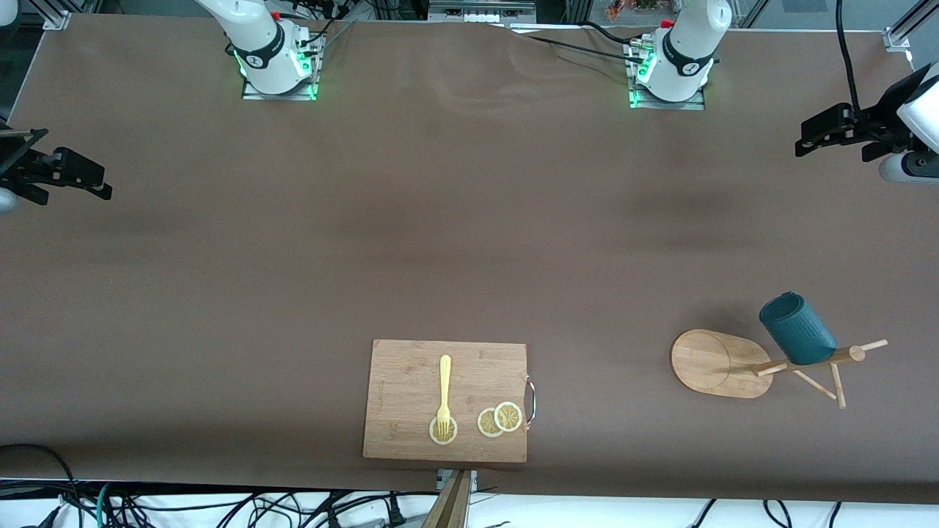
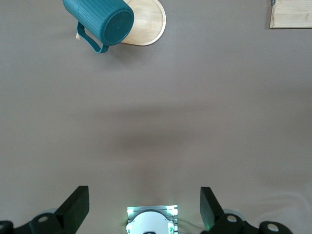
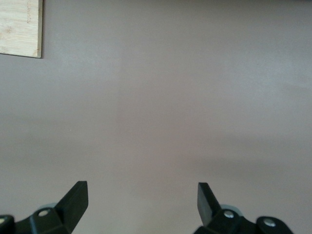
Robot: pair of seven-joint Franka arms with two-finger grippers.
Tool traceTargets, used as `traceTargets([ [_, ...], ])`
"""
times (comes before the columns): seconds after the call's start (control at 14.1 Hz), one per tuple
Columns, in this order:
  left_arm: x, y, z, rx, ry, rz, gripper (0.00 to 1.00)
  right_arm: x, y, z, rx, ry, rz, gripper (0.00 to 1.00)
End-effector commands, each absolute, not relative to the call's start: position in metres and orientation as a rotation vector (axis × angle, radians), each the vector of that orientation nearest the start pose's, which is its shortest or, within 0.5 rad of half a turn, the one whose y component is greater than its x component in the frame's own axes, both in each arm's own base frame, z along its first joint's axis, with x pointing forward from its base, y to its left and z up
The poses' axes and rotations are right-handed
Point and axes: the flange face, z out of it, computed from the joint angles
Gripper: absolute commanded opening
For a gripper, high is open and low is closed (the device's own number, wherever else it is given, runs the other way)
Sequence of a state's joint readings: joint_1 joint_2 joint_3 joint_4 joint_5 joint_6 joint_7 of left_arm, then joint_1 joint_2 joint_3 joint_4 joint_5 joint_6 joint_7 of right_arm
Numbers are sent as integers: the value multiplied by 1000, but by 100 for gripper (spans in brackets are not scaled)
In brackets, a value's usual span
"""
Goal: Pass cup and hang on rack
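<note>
mid-table: bare | obstacles: cutting board, rack

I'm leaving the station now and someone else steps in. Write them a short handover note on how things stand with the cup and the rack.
Left gripper: open, empty, up over the table's edge at the left arm's end, waiting.
Right gripper: open, empty, up over the right arm's end of the table.
Cup: hanging tilted on a peg of the rack, upside down over it with the handle free, nothing holding it.
Rack: stands toward the left arm's end, beside the cutting board with a fork and lemon slices.
Done: cup passed and hung, both arms drawn back.
Left: nothing visible; just check that the cup sits firmly.
</note>
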State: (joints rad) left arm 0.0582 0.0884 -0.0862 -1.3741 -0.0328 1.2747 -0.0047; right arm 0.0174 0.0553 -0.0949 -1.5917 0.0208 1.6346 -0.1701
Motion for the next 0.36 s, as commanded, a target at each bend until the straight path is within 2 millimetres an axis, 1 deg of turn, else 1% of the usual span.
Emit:
traceTargets([
  [0.0, 550, -17, 644, -3183, 51, 290, 100, 570, -40, 597, -3118, -166, 15, 99],
  [0.28, 554, -23, 641, -3185, 73, 290, 100, 571, -39, 595, -3117, -163, 17, 100],
])
